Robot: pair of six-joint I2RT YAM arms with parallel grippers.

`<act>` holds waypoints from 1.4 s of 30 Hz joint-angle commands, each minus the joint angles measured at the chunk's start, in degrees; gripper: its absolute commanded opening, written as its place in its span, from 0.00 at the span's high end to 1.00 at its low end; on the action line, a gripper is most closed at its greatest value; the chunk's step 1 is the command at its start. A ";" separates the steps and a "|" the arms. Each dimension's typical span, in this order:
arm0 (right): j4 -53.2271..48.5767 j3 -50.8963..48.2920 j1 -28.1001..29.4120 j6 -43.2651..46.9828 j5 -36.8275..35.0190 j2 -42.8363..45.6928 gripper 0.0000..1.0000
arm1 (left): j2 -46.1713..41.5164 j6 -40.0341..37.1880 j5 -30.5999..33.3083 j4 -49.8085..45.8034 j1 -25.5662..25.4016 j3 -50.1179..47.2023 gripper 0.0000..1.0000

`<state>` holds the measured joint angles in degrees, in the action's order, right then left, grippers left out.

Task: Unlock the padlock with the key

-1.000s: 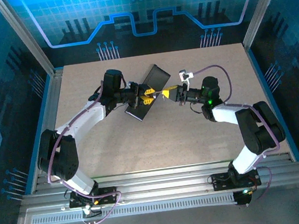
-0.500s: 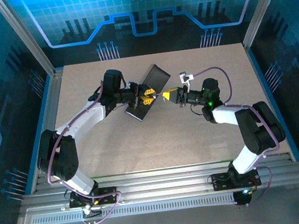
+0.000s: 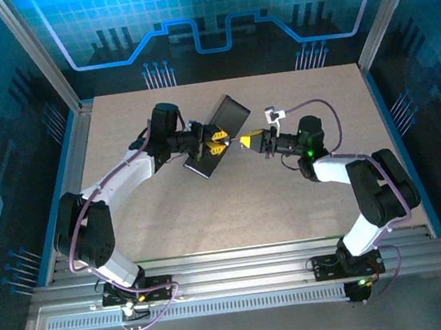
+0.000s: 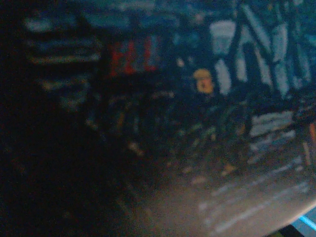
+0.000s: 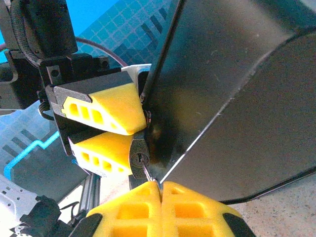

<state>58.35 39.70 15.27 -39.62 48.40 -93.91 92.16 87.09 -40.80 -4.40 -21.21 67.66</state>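
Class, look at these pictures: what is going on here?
The left gripper holds the padlock beside a black panel, with the keyhole facing the right gripper. The right gripper is shut on the key, whose tip is at the keyhole. How far it has entered cannot be told, and the padlock does not look open yet.

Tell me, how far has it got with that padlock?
Done: the left gripper holds the padlock, the right gripper pinches the key. In hand: the key's tip sits at the keyhole, barely in if at all. Left: push it home, turn it and free the shackle, which is hidden here.
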 commanded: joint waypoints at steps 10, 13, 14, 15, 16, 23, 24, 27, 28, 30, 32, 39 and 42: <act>2.67 1.22 0.95 0.98 -0.63 -1.28 1.00 | -2.17 -0.55 0.28 -0.91 0.79 -0.78 1.00; 2.48 0.48 0.14 0.85 -1.11 -0.69 1.00 | -2.34 -0.55 0.32 -0.96 0.78 -0.99 1.00; 2.97 0.14 -0.29 0.59 -0.99 -0.59 1.00 | -2.42 -0.53 0.37 -1.03 0.76 -0.95 1.00; 3.45 -0.13 -0.69 0.18 -0.84 -0.45 1.00 | -2.43 -0.53 0.37 -1.03 0.76 -1.04 1.00; 4.13 -0.44 -0.91 -0.16 -0.74 -0.20 1.00 | -2.44 -0.52 0.49 -0.96 0.74 -1.12 1.00; 2.18 0.59 0.54 1.34 0.29 0.88 1.00 | -2.58 -0.53 0.63 -0.87 0.74 -1.31 1.00; 2.19 0.80 0.89 1.45 0.27 0.62 1.00 | -2.52 -0.53 0.67 -0.83 0.73 -1.31 1.00; 3.41 1.22 1.59 0.76 0.30 -0.37 1.00 | -2.75 -0.50 0.66 -0.87 0.75 -1.40 1.00; 3.86 1.43 1.82 0.55 0.40 -0.61 1.00 | -2.74 -0.46 0.65 -0.98 0.82 -1.39 1.00; 3.85 1.60 2.06 0.54 0.39 -0.67 1.00 | -2.80 -0.47 0.65 -0.98 0.74 -1.43 1.00; 3.79 1.69 2.14 0.66 0.34 -0.62 1.00 | -2.88 -0.53 0.63 -1.09 0.74 -1.40 1.00; 3.28 1.95 2.21 0.62 -0.17 -0.83 1.00 | -3.04 -0.52 0.72 -1.13 0.77 -1.21 1.00; 4.04 2.43 2.36 0.16 -0.45 -1.25 1.00 | -3.03 -0.55 0.80 -1.22 0.74 -1.21 1.00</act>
<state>59.24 40.01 16.82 -39.68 48.40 -94.48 91.11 87.07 -40.27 -4.82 -21.08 66.96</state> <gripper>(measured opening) 0.065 0.292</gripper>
